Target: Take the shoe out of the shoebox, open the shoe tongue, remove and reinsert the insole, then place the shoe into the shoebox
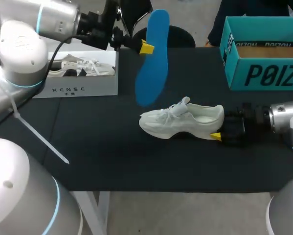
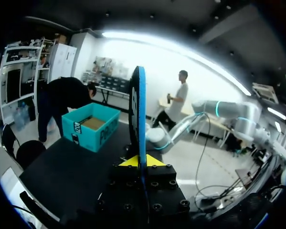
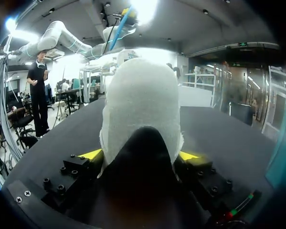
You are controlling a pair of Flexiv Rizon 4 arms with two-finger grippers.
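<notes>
Counter (image 1: 87, 147): teal shoebox (image 1: 263, 73) sits open at the far right corner, probably parked there for the return. A white box (image 1: 82, 89) is at the far left edge. Shoe (image 1: 185, 120) lies mid-counter, toe left. Right pincer (image 1: 220, 126) clamps the heel from both sides, likely to brace it for reinsertion. Blue insole (image 1: 153, 58) hangs upright above the far middle, pinched near its upper end by left pincer (image 1: 148, 46). Path down to the shoe mouth looks free; both boxes are well apart.

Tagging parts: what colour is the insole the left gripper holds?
Blue; the insole shows best in the head view.
</notes>
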